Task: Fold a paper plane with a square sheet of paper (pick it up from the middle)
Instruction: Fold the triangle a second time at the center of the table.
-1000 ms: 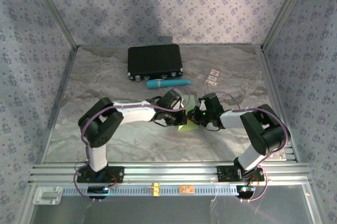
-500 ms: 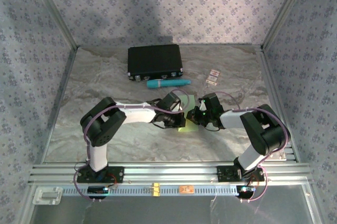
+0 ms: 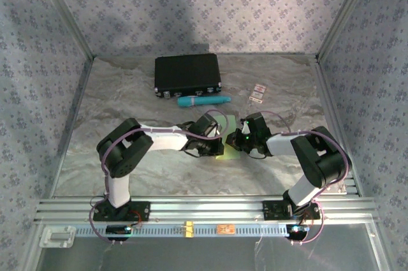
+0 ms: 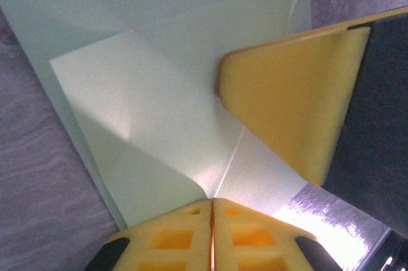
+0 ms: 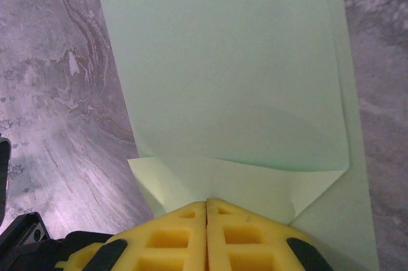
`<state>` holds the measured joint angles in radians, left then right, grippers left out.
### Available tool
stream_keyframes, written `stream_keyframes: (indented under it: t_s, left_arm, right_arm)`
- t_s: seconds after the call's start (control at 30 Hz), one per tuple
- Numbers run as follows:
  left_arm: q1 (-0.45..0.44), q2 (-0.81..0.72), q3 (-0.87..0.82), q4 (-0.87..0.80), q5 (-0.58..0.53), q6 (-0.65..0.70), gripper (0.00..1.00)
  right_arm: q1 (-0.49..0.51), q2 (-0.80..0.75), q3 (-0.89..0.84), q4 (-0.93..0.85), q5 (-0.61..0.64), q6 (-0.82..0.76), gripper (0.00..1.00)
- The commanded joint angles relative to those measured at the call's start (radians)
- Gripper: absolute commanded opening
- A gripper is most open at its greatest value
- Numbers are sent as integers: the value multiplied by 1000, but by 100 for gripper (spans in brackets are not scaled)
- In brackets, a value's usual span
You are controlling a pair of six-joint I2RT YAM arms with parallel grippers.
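Left gripper [image 4: 212, 202] and right gripper [image 5: 206, 203], fingers pressed together, touch the folded paper [image 5: 223, 80]; black case [image 3: 187, 73] lid down

Green paper [image 5: 223, 60], far edge cropped

A: How many arms?
B: Two, with one gripper each: the left gripper [image 4: 212, 210] and the right gripper [image 5: 206, 210].
A: And paper?
B: One pale green sheet [image 5: 223, 60].
A: What lies beyond it, toward twelve o'clock?
B: One black case [image 3: 187, 74] and one teal tube [image 3: 204, 101]. Toward one o'clock, two small white cards [image 3: 257, 92].
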<state>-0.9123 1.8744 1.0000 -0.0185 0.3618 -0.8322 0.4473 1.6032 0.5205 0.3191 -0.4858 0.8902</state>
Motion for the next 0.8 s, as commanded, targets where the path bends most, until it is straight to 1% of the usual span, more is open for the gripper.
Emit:
stream_keyframes:
  t_s: [0.0, 0.17, 0.4, 0.6, 0.77]
  left_arm:
    - [-20, -24, -40, -44, -22, -4, 9]
    - [-31, -60, -70, -82, -62, 12, 9]
    - [-34, -105, -124, -93, -89, 24, 9]
    - [-43, -152, -130, -112, -119, 42, 9]
    - [-46, -189, -122, -103, -121, 47, 9]
  right_arm:
    - [-6, 17, -31, -80, 35, -18, 8]
    - [-7, 22, -35, -77, 35, -20, 8]
    - [-9, 20, -33, -75, 33, -19, 8]
    - [-9, 19, -32, -75, 32, -17, 8]
    - [-8, 19, -32, -75, 34, -15, 8]
